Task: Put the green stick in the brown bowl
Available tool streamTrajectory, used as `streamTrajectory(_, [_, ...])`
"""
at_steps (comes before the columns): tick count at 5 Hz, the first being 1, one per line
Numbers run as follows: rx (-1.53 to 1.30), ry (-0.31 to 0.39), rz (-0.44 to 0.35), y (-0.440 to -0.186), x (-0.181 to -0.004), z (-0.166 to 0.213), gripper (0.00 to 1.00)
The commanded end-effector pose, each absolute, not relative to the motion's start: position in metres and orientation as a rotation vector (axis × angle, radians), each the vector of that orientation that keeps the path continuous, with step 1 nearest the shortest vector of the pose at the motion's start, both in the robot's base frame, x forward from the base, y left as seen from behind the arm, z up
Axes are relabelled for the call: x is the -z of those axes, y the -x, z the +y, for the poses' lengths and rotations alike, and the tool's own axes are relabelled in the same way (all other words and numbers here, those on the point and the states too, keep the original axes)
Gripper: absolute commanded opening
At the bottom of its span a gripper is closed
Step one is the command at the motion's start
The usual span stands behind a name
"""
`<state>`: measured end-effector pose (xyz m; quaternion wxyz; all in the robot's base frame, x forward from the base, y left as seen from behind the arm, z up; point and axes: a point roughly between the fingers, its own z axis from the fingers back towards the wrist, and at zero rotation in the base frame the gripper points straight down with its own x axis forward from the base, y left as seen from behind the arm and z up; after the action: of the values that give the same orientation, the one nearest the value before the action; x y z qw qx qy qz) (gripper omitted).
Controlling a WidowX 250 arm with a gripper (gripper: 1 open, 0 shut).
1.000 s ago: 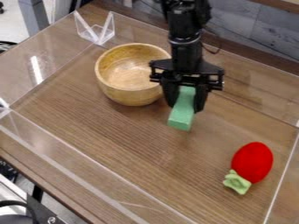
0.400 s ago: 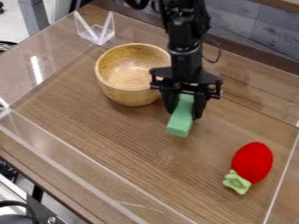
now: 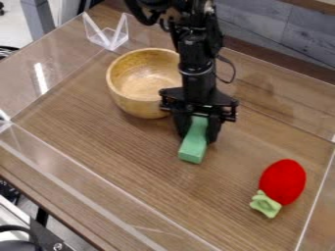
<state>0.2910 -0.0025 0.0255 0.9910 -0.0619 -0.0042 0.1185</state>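
Hand (image 3: 197, 122) pinches top of green stick (image 3: 195, 143), fingers closed tight. Stick tilted, just beside brown bowl (image 3: 141, 82), low end on surface (image 3: 118, 157).

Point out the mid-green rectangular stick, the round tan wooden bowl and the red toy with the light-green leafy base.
green stick (image 3: 194, 147), camera view, lower half of the bar.
wooden bowl (image 3: 124, 99), camera view, front outer wall.
red toy (image 3: 281, 179), camera view, red body.

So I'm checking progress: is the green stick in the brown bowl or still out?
Out. The green stick sits on the table beside the brown bowl, between the gripper's fingers.
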Motion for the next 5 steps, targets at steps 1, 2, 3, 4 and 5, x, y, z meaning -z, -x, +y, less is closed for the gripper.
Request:
streamTrajectory(1, [-0.269, 0.123, -0.078, -0.294, -0.054, 0.006, 0.00])
streamTrajectory(2, [-0.286, 0.123, -0.079, -0.299, -0.059, 0.015, 0.00])
streamTrajectory(3, [-0.260, 0.118, -0.078, -0.305, -0.065, 0.025, 0.00])
streamTrajectory(4, [-0.253, 0.100, -0.080, -0.304, -0.059, 0.037, 0.00])
streamTrajectory(5, [-0.252, 0.093, -0.079, -0.304, -0.051, 0.046, 0.00])
